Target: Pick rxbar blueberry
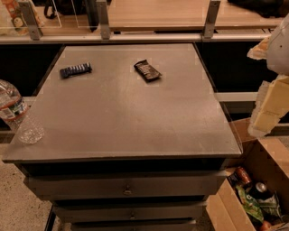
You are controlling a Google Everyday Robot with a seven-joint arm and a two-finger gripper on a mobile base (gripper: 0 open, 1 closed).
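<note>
Filling most of the frame, a flat grey desk (122,122) stands on a speckled floor, with drawers (126,187) stacked below its front edge. Behind it, along the top of the frame, run a metal rail with upright posts and a wooden counter (158,13). A clear plastic water bottle (16,113) lies on its side over the desk's left edge, and an open cardboard box (266,158) holding cans and packets sits at the lower right. The rxbar blueberry (76,70) lies flat in the upper left of the desk, its long side running roughly left to right, and a black-wrapped bar (147,70) lies apart from it nearer the upper middle. The pale end effector (266,110) hangs at the right edge of the frame, beyond the desk's right side and above the box, well apart from the rxbar blueberry. Whether it is spread or pressed together cannot be told.
</note>
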